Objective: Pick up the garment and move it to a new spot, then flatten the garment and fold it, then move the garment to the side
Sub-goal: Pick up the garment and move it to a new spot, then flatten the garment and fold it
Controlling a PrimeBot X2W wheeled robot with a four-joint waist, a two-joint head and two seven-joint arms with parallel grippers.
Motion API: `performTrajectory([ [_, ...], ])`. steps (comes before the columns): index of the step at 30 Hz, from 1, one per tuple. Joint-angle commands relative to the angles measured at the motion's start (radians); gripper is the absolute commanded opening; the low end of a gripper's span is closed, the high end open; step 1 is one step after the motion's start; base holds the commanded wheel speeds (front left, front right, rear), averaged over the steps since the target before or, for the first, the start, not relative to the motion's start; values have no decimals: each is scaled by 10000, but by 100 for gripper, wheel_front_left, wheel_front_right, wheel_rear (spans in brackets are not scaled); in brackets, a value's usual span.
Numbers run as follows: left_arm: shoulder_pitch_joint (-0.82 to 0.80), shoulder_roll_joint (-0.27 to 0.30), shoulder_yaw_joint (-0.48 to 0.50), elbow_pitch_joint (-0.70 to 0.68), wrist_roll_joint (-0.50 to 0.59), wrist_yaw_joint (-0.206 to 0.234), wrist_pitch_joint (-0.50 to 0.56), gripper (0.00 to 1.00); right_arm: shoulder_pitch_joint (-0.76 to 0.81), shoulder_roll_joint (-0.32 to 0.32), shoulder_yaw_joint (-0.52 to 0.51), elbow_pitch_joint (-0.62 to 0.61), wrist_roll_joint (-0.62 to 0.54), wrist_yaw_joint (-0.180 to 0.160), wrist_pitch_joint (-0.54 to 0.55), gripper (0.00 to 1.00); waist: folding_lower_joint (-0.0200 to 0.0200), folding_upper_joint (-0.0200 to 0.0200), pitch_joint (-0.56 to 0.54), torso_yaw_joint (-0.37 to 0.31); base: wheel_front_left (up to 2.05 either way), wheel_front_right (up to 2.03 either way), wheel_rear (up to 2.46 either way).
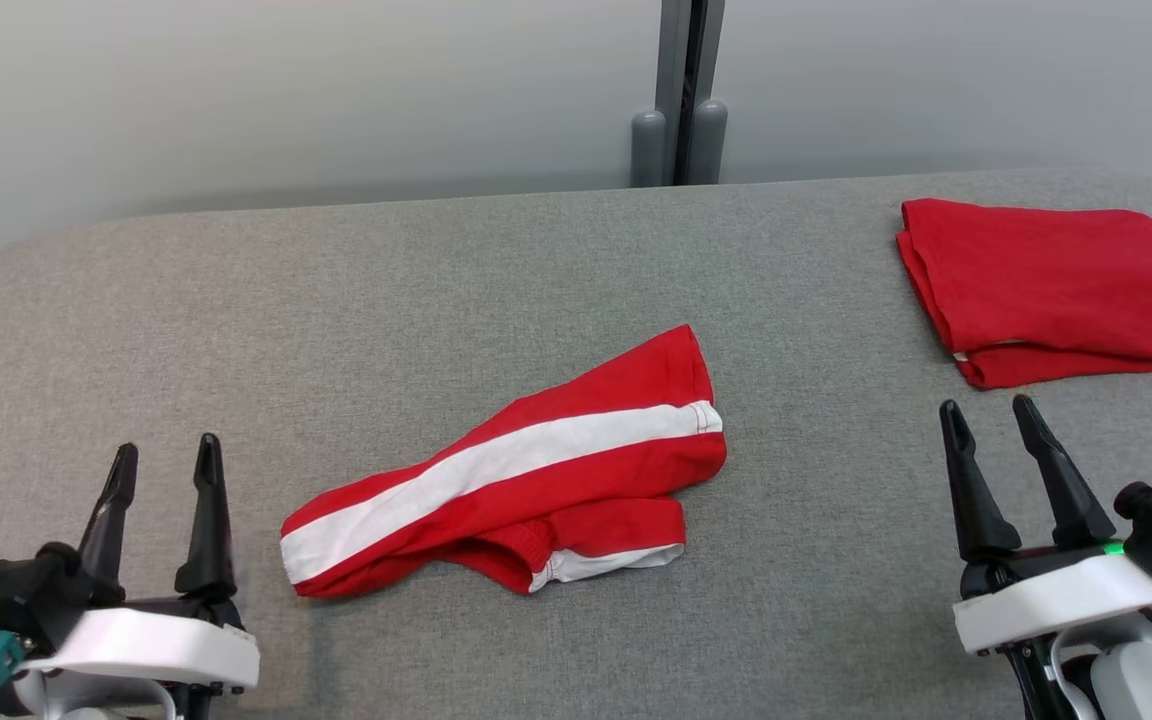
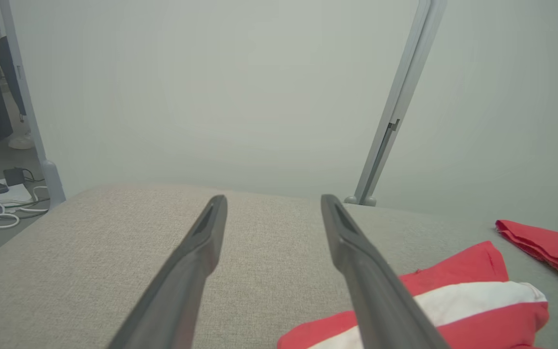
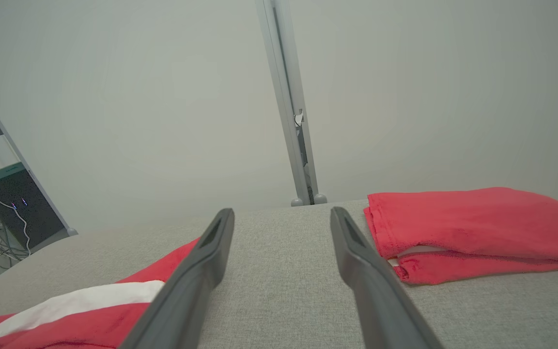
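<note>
The garment (image 1: 511, 475) is a pair of red shorts with a wide white stripe down the side, lying crumpled and slanted around the middle of the table (image 1: 336, 300). One leg is tucked under, with a bit of white hem poking out. The table top is grey woven fabric, kinda coarse, with rounded corners. A second red cloth (image 1: 1051, 285), folded into a soft, thick rectangle, sits at the far right. The left end effector (image 1: 167, 446) and right end effector (image 1: 987, 403) hover at the near corners, both with their tapered dark fingers spread and nothing between them.
</note>
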Motion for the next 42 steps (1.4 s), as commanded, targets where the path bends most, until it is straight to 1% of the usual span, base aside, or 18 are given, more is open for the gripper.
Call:
performTrajectory([
  [1,172,-270,150,-65,307,-81,-31,100,192,62,-153,-133,-120,8,-50,100,0,0,-29,53,0,0,0],
  [3,284,-612,333,-85,656,-139,-34,100,314,210,-254,-196,-199,8,-50,100,0,0,-78,82,0,0,0],
  [7,508,-1152,682,86,1209,-497,-36,100,579,324,-374,-372,-360,8,-50,100,0,0,-171,135,0,0,0],
  [11,596,-1472,1007,353,1632,-930,-38,100,712,285,-344,-506,-468,8,-50,100,0,0,-248,140,0,0,0],
  [16,632,-1818,1348,631,1984,-1305,-38,100,778,288,-335,-660,-504,8,-50,100,0,0,-296,142,0,0,0],
  [17,632,-1818,1348,631,1984,-1305,-38,100,778,288,-335,-660,-504,8,-50,100,0,0,-296,142,0,0,0],
  [19,576,-1921,1446,714,2102,-1458,-37,100,782,276,-329,-679,-509,8,-50,100,0,0,-305,149,0,0,0],
  [28,400,-2273,1848,986,2631,-1895,-39,100,760,242,-301,-629,-483,8,-50,100,0,0,-288,222,0,0,0],
  [35,302,-2452,1980,1307,2879,-2147,-40,100,608,140,-28,-425,-398,8,-50,100,0,0,-275,302,0,0,0],
  [37,188,-2450,1983,1394,2937,-2207,-40,100,479,74,109,-297,-306,8,-50,100,0,0,-237,380,0,0,0],
  [42,15,-2474,1894,1704,2836,-2323,57,100,-156,-109,681,614,-76,8,282,100,0,0,-68,624,0,0,0],
])
